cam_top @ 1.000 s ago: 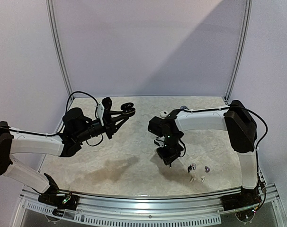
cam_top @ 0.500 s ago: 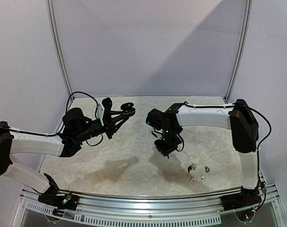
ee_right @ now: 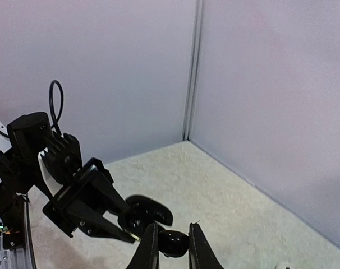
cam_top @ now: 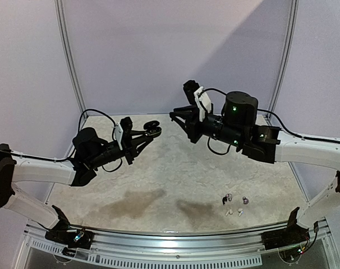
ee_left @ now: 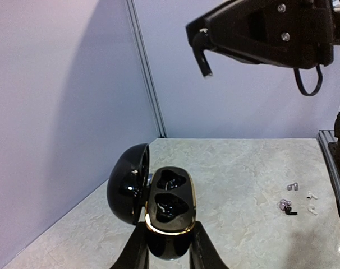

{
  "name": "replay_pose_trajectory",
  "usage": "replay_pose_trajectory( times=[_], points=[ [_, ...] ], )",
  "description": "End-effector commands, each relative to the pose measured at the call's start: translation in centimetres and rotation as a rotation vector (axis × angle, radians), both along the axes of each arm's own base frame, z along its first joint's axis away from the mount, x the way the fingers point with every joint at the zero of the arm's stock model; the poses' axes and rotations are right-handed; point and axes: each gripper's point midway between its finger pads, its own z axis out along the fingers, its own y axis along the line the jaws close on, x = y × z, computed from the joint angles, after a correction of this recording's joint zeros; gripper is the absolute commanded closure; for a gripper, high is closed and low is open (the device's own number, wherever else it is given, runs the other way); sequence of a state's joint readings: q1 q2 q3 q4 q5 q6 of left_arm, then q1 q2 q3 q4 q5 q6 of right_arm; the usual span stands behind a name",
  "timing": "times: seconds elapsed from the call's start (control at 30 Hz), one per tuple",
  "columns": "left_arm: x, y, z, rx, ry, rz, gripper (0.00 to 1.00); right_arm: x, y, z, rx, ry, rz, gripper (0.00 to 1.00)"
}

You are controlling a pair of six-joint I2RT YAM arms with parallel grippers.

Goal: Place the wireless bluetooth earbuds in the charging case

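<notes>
Both arms raised, facing each other above the table.
Left gripper clamps the open charging case; right gripper pinches a black earbud in mid-air, apart from the case. Other earbuds lie on the table.

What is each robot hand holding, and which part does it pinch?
The left gripper grips the open charging case by its lower body. The right gripper pinches a black earbud across its sides.
</notes>
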State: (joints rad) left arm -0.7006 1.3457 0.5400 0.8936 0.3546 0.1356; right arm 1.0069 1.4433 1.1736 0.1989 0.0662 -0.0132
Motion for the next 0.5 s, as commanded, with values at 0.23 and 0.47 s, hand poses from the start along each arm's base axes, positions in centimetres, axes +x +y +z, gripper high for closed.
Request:
replay_pose_trajectory(
  times=[0.23, 0.47],
  points=[
    [-1.1, -0.4, 1.3, -0.071, 0.041, -0.051, 1.0, -0.6, 5.1, 1.1, 0.006, -0.339, 0.201, 1.0],
    [-1.1, -0.5, 1.4, -0.085, 0.059, -0.058, 1.0, 0.5, 5.5, -1.2, -0.06, -0.311, 0.175, 1.0]
  ],
)
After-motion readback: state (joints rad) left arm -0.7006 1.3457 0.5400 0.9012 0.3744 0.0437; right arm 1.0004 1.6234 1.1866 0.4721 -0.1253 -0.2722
